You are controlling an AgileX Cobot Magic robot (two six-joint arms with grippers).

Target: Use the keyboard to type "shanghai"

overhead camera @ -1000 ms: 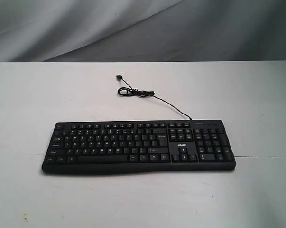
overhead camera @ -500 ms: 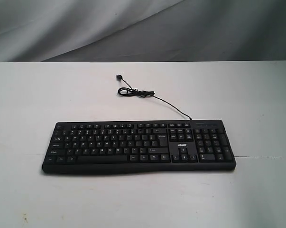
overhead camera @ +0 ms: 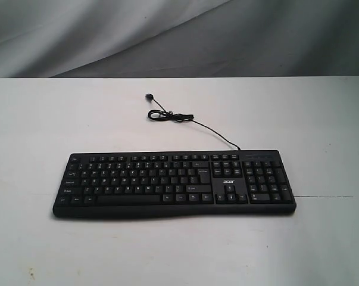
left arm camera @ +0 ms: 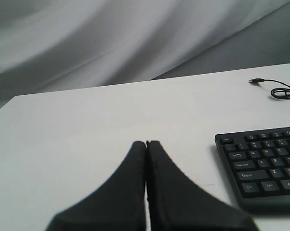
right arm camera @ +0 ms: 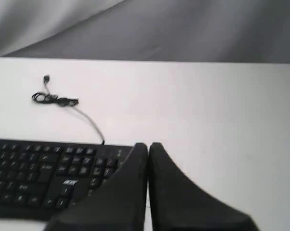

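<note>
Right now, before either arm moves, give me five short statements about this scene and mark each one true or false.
1. The wide black plastic keyboard lies flat on the white table. True.
2. The left claw is pressing a key. False: it is shut, off the keyboard's end, touching no key.
3. The thin black cable lies partly coiled on the table beyond the keyboard, its plug end free. True.
4. The right claw is wide open. False: its fingers are closed together.
5. In the exterior view the number pad sits at the keyboard's left end. False: it sits at the right end.
</note>
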